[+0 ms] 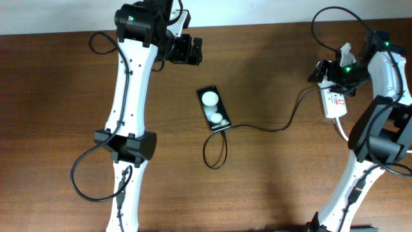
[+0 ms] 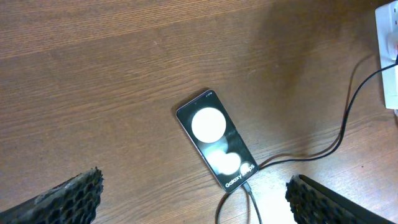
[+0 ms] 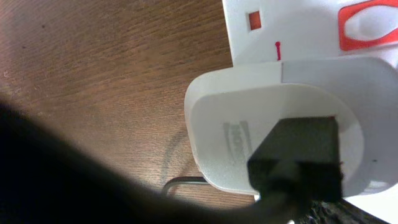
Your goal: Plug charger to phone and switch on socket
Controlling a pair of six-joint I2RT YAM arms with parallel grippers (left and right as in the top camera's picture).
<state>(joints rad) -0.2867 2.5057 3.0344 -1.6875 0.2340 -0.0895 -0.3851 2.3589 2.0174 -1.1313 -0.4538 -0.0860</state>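
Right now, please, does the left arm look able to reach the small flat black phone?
Probably yes: the flat black phone lies on bare wood before the left arm's open jaws, nothing between; its thin black cable trails aside.

Overhead top-down; left wrist shares phone (image 1: 213, 108); right wrist close-up.

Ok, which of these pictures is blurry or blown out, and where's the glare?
Right wrist view: too close, the white adapter looks soft and a dark out-of-focus mass fills the lower left. Left wrist view: the phone is sharp, but its two white circles bloom and wash out. Overhead view: evenly lit and sharp, with soft arm shadows on the table.
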